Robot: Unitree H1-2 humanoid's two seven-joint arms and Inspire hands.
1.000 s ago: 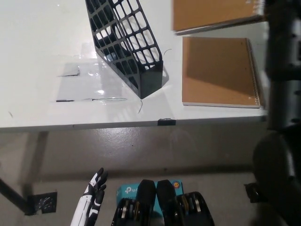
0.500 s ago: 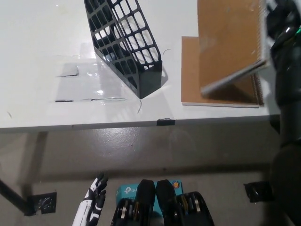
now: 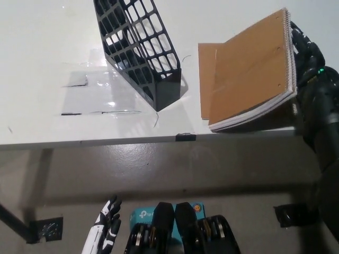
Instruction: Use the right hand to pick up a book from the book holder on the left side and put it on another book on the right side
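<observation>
Your right hand (image 3: 304,50) grips the book (image 3: 253,69) by its far-right spiral edge (tilted over the lower book (image 3: 204,79)); left hand (image 3: 105,233) rests low, fingers apart.

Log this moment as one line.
right hand: shut on spiral notebook | notebook tilted over lower notebook | book holder empty | left hand idle

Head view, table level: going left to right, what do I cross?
Black mesh book holder → brown book lying flat → tilted spiral notebook held over it → black right hand at the notebook's spiral edge.
</observation>
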